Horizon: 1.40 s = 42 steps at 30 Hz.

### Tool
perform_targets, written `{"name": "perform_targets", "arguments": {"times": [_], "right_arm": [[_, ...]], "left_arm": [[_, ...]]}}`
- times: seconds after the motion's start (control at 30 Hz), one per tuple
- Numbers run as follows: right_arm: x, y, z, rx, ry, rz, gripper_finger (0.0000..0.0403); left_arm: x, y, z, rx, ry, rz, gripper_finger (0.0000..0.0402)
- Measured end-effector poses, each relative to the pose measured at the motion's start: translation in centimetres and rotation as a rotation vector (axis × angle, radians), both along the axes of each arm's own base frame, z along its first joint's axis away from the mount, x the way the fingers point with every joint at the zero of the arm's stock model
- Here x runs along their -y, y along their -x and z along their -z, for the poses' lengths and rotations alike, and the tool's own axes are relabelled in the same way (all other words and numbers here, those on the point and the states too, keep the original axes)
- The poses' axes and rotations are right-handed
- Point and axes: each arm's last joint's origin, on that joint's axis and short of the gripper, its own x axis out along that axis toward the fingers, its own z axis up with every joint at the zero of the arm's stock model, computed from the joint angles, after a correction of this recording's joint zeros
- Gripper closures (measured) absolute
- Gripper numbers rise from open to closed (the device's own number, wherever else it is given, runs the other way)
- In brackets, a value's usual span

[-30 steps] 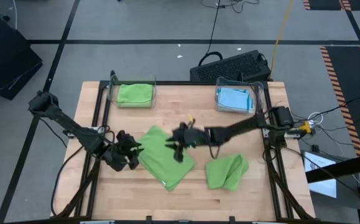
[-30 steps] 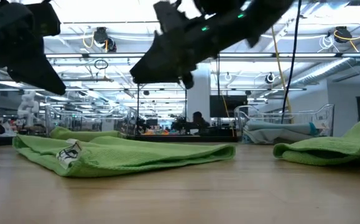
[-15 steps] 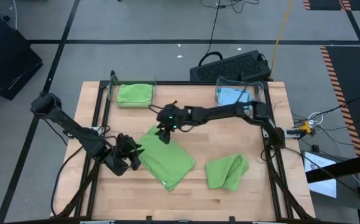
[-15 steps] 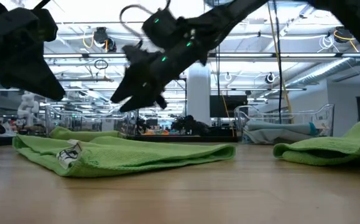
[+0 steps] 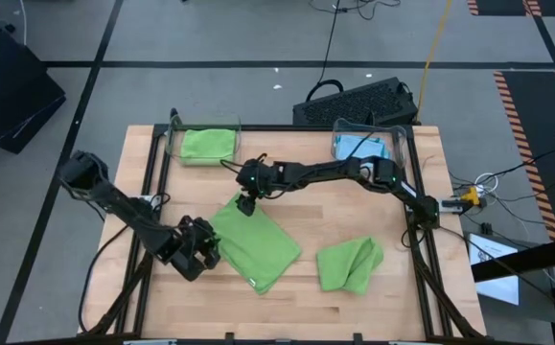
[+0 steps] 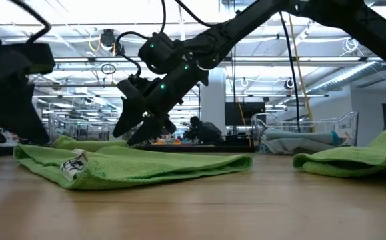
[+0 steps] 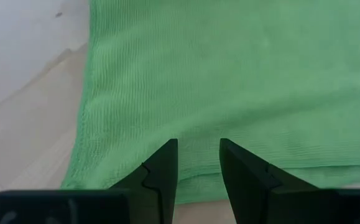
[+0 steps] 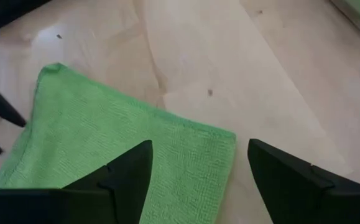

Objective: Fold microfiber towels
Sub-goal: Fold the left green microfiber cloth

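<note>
- Looking down on a wooden bench [image 5: 421,307], we see two dark arms working over a lime green towel [image 5: 258,244] that lies folded flat near the middle, turned like a diamond.
- Our right gripper [image 5: 246,203] hangs over the towel's far corner; its jaws are spread wide and hold nothing, and the corner shows between them in the right wrist view.
- Our left gripper [image 5: 203,251] sits at the towel's left edge; its jaws are partly closed, a narrow gap showing, and they hover just above the cloth with nothing between them.
- A second green towel [image 5: 350,264] lies crumpled toward the near right corner, not yet folded.
- Two clear bins [image 5: 203,144] stand along the far edge: the left one holds a green towel, the right one a light blue towel [image 5: 361,151].
- We judge the step in hand to be the next fold on the flat towel, or picking it up for a bin.
- The next move likely calls for lowering the right jaws onto the far corner and closing on all layers, while the left jaws take the left edge.
</note>
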Motion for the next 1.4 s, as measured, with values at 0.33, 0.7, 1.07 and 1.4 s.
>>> {"name": "perform_targets", "arguments": {"times": [0.33, 0.7, 1.07, 1.4], "right_arm": [[0.6, -0.2, 2.3, -0.028, -0.042, 0.044, 0.0148], [0.4, -0.5, 2.6, 0.008, -0.121, -0.046, 0.0175], [-0.2, -0.5, 3.0, 0.03, -0.087, -0.053, 0.0303], [-0.3, -0.3, 3.7, 0.068, -0.043, -0.138, 0.0396]], "left_arm": [[-0.1, 0.3, 1.9, -0.119, -0.016, -0.047, 0.0282], [-0.1, 0.3, 1.9, -0.126, -0.018, -0.047, 0.0282], [-0.2, 0.4, 1.9, -0.124, -0.047, -0.05, 0.0282], [-0.3, 0.4, 1.4, -0.088, -0.024, -0.069, 0.0282]]}}
